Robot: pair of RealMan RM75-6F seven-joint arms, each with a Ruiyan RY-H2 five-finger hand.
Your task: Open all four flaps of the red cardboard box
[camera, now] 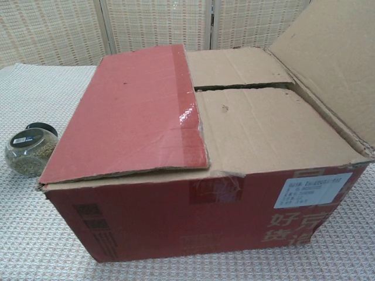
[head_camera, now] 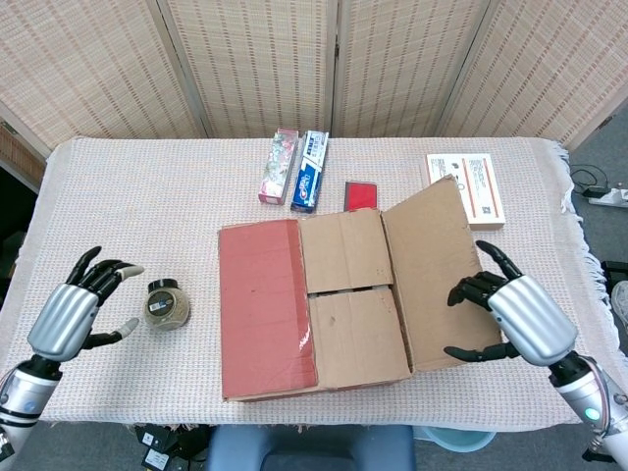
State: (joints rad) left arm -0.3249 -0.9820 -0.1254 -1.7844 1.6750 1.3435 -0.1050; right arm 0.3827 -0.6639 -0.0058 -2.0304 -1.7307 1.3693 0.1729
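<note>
From my chest camera the box (camera: 193, 222) fills nearly the whole frame, sitting on the table (head_camera: 128, 186) near its front edge. That camera shows neither robot hand, so I rely on the head view for both.

The right flap (head_camera: 432, 270) is folded outward, its brown inside facing up; in the chest view its top and right side are cut off by the frame. The left flap (head_camera: 265, 309) lies flat on top, red side up, and covers whatever is under it. Beside it the two brown inner flaps (head_camera: 353, 334) lie closed, meeting at a narrow seam, so I cannot see the box's contents.

My right robot hand (head_camera: 515, 319) is at the outer edge of the right flap, fingers spread, holding nothing; I cannot tell whether the fingertips touch the cardboard. My left robot hand (head_camera: 74, 314) is near the table's front left corner, open and empty, fingers apart, just left of a small jar (head_camera: 165, 303). In the chest view the jar is near the left edge.

Further back, a small red item (head_camera: 361, 194) is just behind the box. A white carton (head_camera: 473, 186) has its corner covered by the raised flap. Two toothpaste boxes (head_camera: 294, 169) lie beyond.
</note>
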